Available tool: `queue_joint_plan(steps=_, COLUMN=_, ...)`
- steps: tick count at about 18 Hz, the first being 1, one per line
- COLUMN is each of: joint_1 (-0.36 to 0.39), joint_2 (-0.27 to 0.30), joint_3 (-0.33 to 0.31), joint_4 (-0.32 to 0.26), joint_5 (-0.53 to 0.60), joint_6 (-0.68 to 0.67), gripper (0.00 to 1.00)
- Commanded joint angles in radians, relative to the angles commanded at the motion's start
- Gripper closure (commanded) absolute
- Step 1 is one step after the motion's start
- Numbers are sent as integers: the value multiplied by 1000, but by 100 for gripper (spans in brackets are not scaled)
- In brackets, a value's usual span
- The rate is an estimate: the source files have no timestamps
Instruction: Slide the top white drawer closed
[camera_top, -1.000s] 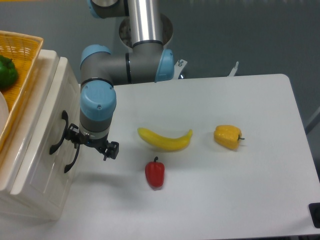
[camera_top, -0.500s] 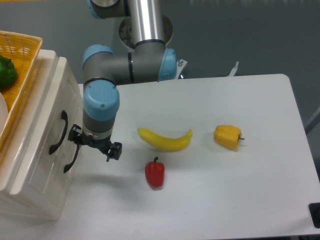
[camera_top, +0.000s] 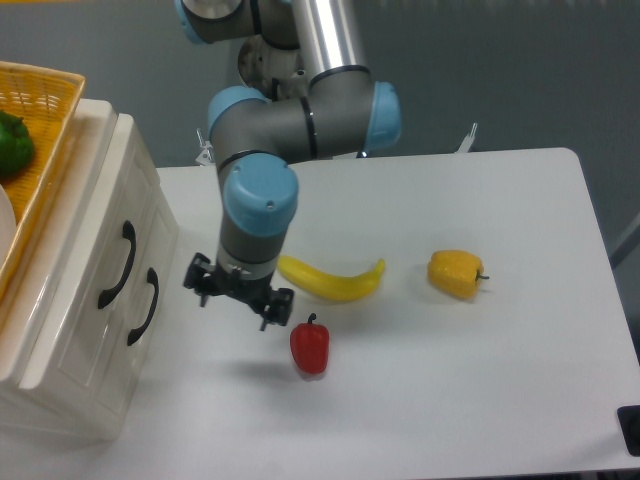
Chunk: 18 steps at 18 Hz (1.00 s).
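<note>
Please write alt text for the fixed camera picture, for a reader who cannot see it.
A robot arm holds its hand above a white table, apart from a small cream cabinet at the left whose top white drawer looks pushed in. A banana, a red pepper and a yellow pepper lie on the table.

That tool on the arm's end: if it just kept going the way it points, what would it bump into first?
The tool points down, so it would most likely meet the bare white table beneath it first. The red pepper and banana lie close beside that line; depth is hard to judge.
</note>
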<state>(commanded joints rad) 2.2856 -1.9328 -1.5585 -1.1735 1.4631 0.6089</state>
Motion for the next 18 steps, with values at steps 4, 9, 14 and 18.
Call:
queue_joint_plan(steps=4, joint_1=43, joint_2=3, joint_3=2, joint_4=-2, joint_5=14, joint_6=50, gripper=0)
queue_joint_plan(steps=9, joint_1=115, joint_2=23, joint_3=-2, joint_4=-11, joint_5=16, joint_6=248, gripper=0)
queue_joint_plan(steps=14, joint_1=167, joint_2=48, joint_3=-14, joint_4=-55, joint_5=63, joint_6=360, gripper=0)
queue_joint_plan(steps=18, joint_1=193, joint_2=57, joint_3=-14, joint_4=-57, joint_5=72, joint_6=367, gripper=0)
